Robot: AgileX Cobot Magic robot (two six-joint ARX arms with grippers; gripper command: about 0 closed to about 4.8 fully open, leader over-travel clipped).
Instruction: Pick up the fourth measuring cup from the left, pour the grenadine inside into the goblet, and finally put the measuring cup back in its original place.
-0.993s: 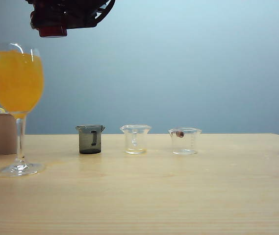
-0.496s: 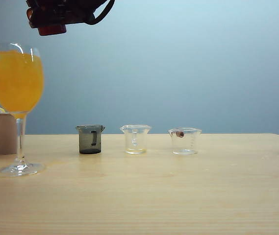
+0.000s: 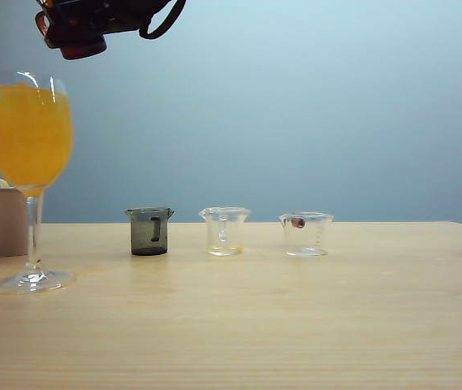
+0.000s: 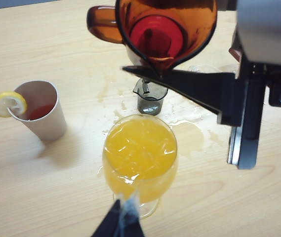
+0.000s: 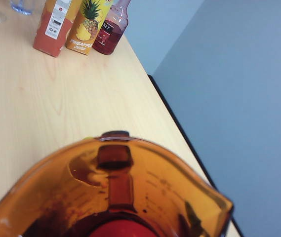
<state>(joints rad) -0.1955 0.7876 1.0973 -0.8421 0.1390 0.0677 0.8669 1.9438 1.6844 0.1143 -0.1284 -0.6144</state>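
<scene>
Tipping further now, the right gripper [image 3: 80, 24] clamps the fourth measuring cup [image 4: 165, 29] above the goblet [image 4: 140, 160]; the left gripper [image 4: 120, 224] is shut on nothing.

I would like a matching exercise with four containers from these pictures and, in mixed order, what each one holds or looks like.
Things:
1. goblet
2. amber measuring cup
3. beige paper cup
4. smoky grey measuring cup

States:
A. lemon slice on its rim
B. standing on the table, first in the row of cups
C. filled with orange juice
D. held tilted above the goblet by the right gripper, red liquid inside

Pairs: 1-C, 2-D, 3-A, 4-B
</scene>
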